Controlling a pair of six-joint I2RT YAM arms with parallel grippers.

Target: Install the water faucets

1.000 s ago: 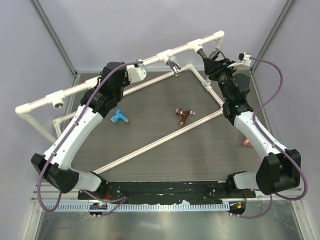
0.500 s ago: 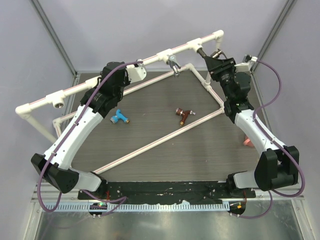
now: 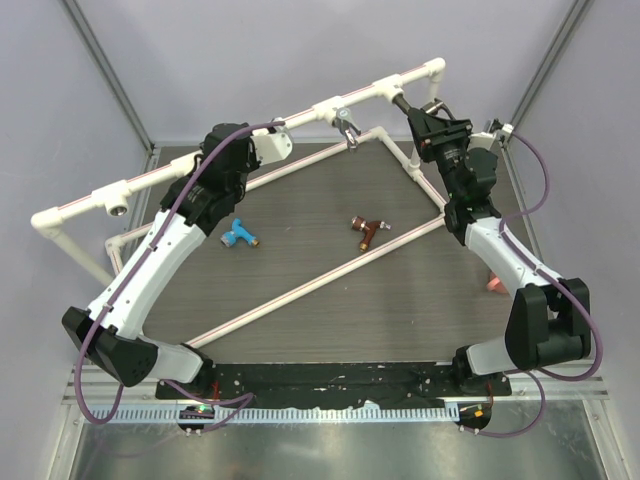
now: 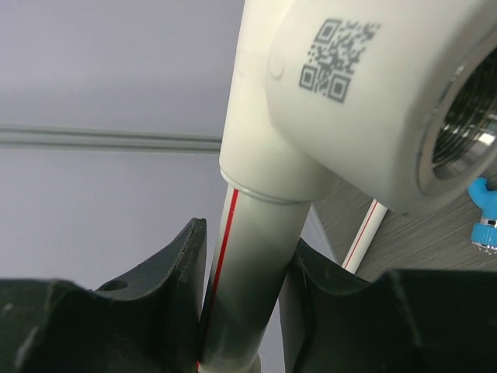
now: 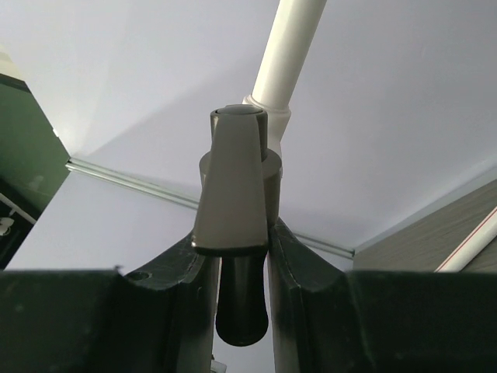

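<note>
I'd call it roughly halfway: the chrome faucet point(image 3: 346, 126) looked seated in the white pipe point(image 4: 256, 225), and my right gripper point(image 5: 239, 256) had its fingers pinching the dark faucet point(image 5: 233, 186) up against that pipe's far-right end. My left gripper point(image 4: 245, 287) had its fingers clamped on the pipe beside an empty tee point(image 4: 349, 93). The red-brown faucet point(image 3: 366, 230) and blue faucet point(image 3: 238, 236) lay loose on the worktop point(image 3: 400, 310), both left to do.

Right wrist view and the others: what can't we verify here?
- Right wrist: dark lever-handled faucet in the right claw hides its own threaded end; seating in the white plastic pipe unknown.
- Top external: that joint is too small to judge.
- Left wrist: blue plastic faucet cut off by right edge.
</note>
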